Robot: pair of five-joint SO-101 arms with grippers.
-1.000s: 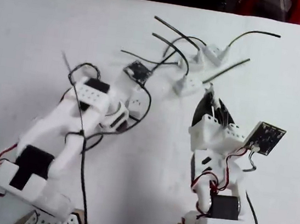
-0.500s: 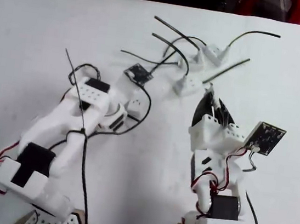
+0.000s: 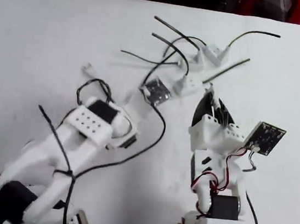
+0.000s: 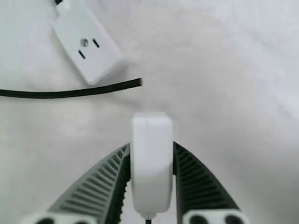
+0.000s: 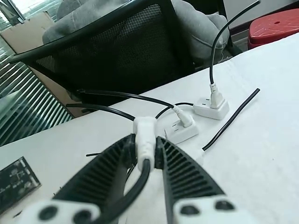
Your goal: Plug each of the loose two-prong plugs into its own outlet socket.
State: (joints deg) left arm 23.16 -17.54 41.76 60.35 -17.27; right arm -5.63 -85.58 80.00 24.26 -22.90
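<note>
Ok, left gripper (image 4: pixel 151 149): jaws closed tight on a white plug (image 4: pixel 150 135), pads touching both its sides. Just past it lies a black cable end (image 4: pixel 93 89), then a free outlet socket (image 4: pixel 86 46) flat on the table (image 4: pixel 243 70). Right gripper (image 5: pixel 145 139): jaws pinched on a second plug (image 5: pixel 144 127), its black cord (image 5: pixel 140 179) running back between them. Beyond are the near outlet (image 5: pixel 180 133) and the far outlet (image 5: pixel 211 108), each with a plug seated.

The left gripper's (image 4: pixel 150 148) plug (image 4: pixel 150 135) hides its own prongs, and the picture's edge cuts its cord end. The right gripper's (image 5: pixel 145 139) plug (image 5: pixel 144 127) hides its prongs too.
</note>
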